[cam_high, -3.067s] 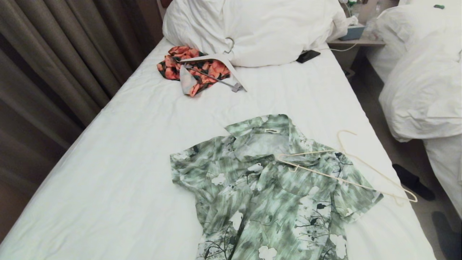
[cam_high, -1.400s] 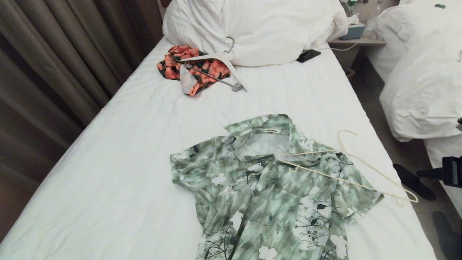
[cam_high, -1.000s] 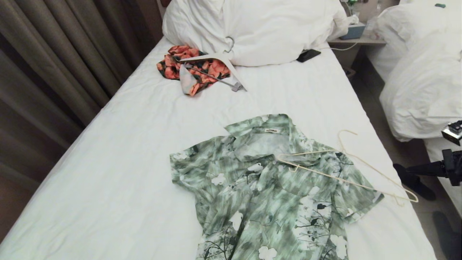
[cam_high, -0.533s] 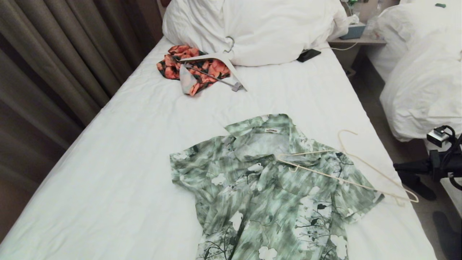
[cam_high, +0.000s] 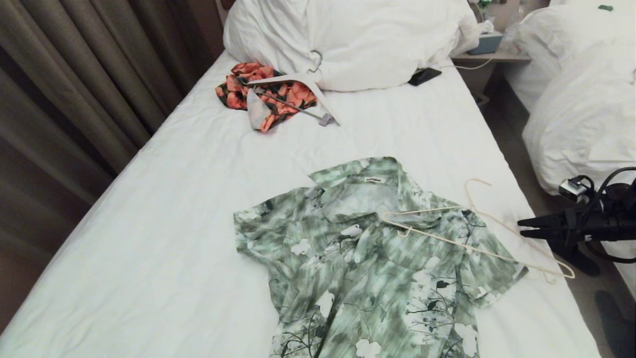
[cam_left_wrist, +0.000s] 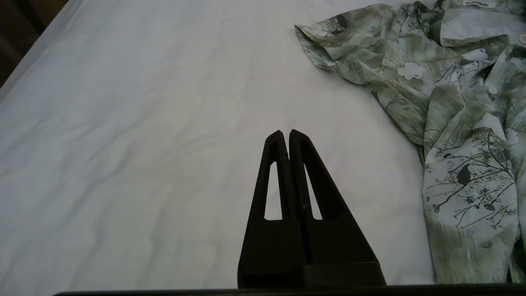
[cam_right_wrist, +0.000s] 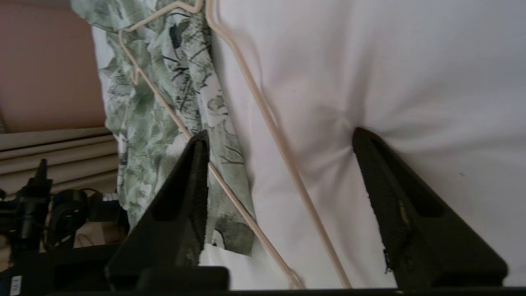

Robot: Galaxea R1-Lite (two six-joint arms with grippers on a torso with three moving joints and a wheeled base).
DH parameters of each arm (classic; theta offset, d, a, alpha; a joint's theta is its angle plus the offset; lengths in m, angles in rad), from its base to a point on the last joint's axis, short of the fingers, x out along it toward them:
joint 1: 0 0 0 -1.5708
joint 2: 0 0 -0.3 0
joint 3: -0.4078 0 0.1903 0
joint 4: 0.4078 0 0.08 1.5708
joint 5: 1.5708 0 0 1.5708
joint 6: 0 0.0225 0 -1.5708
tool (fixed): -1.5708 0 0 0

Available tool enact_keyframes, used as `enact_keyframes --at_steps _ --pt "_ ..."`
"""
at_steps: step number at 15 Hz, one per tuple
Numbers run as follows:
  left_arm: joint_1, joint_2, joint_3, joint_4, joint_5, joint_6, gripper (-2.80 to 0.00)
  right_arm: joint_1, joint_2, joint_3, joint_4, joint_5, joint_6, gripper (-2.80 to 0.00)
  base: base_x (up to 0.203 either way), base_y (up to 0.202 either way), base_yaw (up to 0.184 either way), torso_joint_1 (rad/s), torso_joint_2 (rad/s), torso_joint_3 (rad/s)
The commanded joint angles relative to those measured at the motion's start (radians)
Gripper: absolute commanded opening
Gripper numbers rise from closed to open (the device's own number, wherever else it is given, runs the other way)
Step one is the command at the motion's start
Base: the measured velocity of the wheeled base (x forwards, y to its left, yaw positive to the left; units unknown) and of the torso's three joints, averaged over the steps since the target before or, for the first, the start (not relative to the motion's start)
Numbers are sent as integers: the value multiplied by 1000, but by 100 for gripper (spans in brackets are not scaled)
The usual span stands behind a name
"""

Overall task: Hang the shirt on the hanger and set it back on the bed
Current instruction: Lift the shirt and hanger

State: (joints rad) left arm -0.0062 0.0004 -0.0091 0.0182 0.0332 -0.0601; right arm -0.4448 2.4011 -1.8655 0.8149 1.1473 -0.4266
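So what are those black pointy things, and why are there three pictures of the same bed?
They are a robot's pincers, its hands. The robot has two arms and three cameras: one on its head looking down, one on each wrist.

From the head you see the bed with the green flowery shirt lying flat. A thin cream hanger rests partly on the shirt's sleeve. Farther off lie an orange garment, a white hanger, pillows and a dark phone.

The right pincer is at the bed's right side, open, with the hanger's wires between its two fingers, not yet gripping. The left pincer is shut, holding nothing, over bare sheet beside the shirt.
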Motion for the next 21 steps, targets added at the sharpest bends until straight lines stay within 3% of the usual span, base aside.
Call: enact_keyframes --at_steps 1,12,17,21 --pt "0 -2 0 0 1 -1 -280 17 4 0 6 14 1 0 0 0 0 0 0 0" --pt "0 -2 0 0 1 0 -280 102 -59 68 4 61 65 0 0 0 0 0 0 0" --pt "0 -2 0 0 1 -1 -280 141 -1 70 -132 53 140 0 0 0 0 0 0 0" --pt "0 -2 0 0 1 -1 -280 187 -16 98 -133 63 142 0 0 0 0 0 0 0"
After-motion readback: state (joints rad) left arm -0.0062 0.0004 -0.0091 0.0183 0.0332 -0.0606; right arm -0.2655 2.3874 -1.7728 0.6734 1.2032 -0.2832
